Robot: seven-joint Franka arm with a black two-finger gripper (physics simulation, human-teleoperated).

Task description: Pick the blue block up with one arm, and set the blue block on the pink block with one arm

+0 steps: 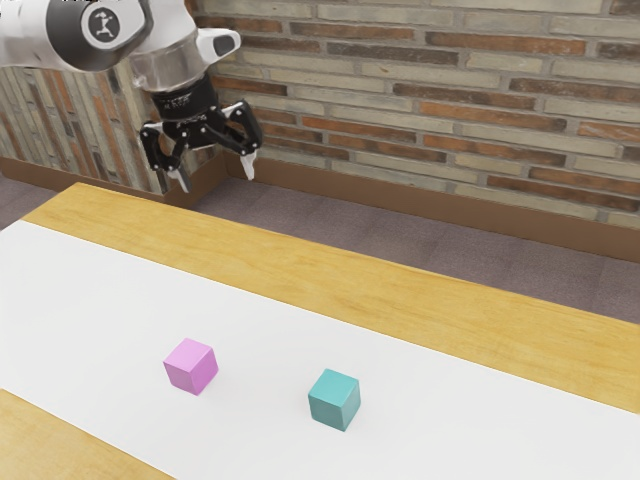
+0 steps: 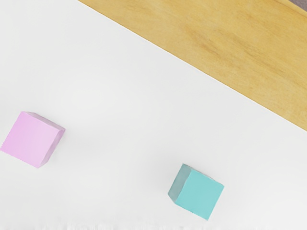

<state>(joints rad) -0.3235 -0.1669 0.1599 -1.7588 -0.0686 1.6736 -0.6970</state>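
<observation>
Hanging high at the exterior view's upper left, your end effector [image 1: 214, 172] had its two fingers spread wide and gripped nothing. You had the blue block [image 1: 334, 399] resting on the white strip [image 1: 90, 300] that ran along the wooden worktop [image 1: 420, 300], well apart from the end effector and toward the exterior view's right. The pink block [image 1: 190, 365] sat on the same strip, near the blue block but not touching it, toward the exterior view's left. Your wrist view showed both blocks sitting flat on the white surface with bare strip between them, and a brick wall [image 1: 450, 80] stood behind the worktop.
</observation>
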